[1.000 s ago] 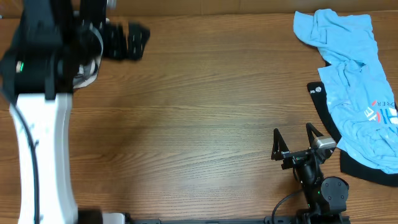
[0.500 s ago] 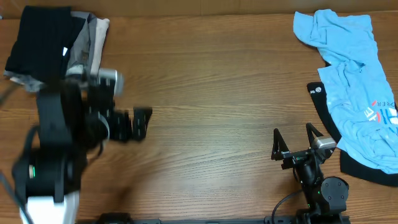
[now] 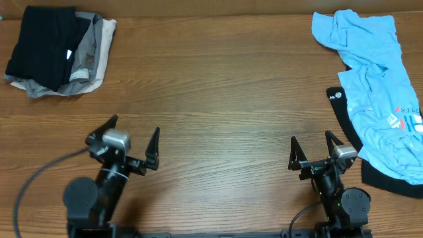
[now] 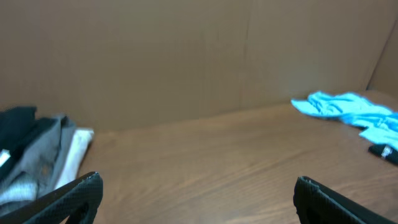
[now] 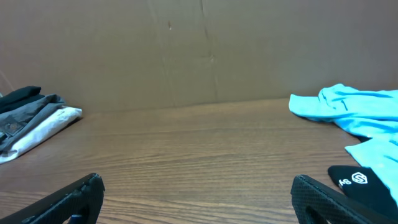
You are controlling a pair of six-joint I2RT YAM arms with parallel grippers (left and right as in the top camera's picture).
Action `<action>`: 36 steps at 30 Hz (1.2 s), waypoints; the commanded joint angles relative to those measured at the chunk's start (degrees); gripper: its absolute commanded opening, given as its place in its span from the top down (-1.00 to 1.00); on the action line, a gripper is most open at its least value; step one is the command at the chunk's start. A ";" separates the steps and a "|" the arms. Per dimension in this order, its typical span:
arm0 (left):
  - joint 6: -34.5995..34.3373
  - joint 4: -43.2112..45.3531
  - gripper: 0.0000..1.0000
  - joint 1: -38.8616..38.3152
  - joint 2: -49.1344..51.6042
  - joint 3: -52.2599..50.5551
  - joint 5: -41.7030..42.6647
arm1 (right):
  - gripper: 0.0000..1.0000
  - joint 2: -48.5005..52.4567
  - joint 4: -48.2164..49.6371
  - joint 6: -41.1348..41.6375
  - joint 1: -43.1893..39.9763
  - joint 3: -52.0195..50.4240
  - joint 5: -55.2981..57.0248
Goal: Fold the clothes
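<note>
Sitting withdrawn at lower left, fingers apart, the left gripper [image 3: 135, 126] is leaving the folded black cloth T-shirt [image 3: 39, 46] stacked upper left; the right gripper [image 3: 310, 137] is staying spread, lower right.

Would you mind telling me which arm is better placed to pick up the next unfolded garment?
Right. The right hand, open, sits beside the crumpled light blue shirt and the black garment beneath it; the left hand sits far off, nearer the folded stack.

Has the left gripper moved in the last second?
Yes. The left gripper has pulled back from over the folded stack of black, grey and off-white clothes and now sits well below it in the overhead view.
</note>
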 commanded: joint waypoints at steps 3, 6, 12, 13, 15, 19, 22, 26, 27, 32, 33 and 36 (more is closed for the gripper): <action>-3.98 9.49 -0.99 -0.07 -10.05 -15.78 -8.15 | -1.00 -0.52 0.31 0.24 0.31 -0.59 0.35; -4.17 11.61 -1.00 -0.04 -14.21 -19.43 -10.47 | -1.00 -0.52 0.31 0.24 0.31 -0.59 0.35; -1.88 11.30 -0.99 0.02 -19.74 -24.02 -11.28 | -1.00 -0.52 0.31 0.24 0.31 -0.59 0.35; -1.90 10.84 -0.99 0.00 -20.04 -24.50 -11.17 | -1.00 -0.52 0.31 0.24 0.31 -0.59 0.33; -1.90 8.17 -0.99 0.07 -20.00 -24.39 -11.02 | -1.00 -0.52 0.31 0.24 0.31 -0.59 0.35; -1.95 3.89 -0.99 0.07 -20.00 -24.39 -11.04 | -1.00 -0.52 0.31 0.24 0.31 -0.59 0.35; -1.92 3.98 -1.00 0.07 -20.00 -24.39 -11.08 | -1.00 -0.52 0.31 0.24 0.31 -0.59 0.35; -1.90 4.04 -1.00 0.07 -19.96 -24.39 -11.13 | -1.00 -0.52 0.31 0.24 0.31 -0.59 0.35; -1.90 4.04 -1.00 0.07 -19.91 -24.39 -11.10 | -1.00 -0.52 0.31 0.24 0.31 -0.59 0.35; -1.90 4.04 -1.00 0.07 -19.89 -24.39 -11.13 | -1.00 -0.52 0.31 0.24 0.31 -0.59 0.35; -1.90 4.04 -1.00 0.07 -19.89 -24.39 -11.13 | -1.00 -0.52 0.31 0.24 0.31 -0.59 0.35; -1.90 4.04 -0.99 0.07 -19.89 -24.39 -11.13 | -1.00 -0.52 0.31 0.24 0.31 -0.59 0.35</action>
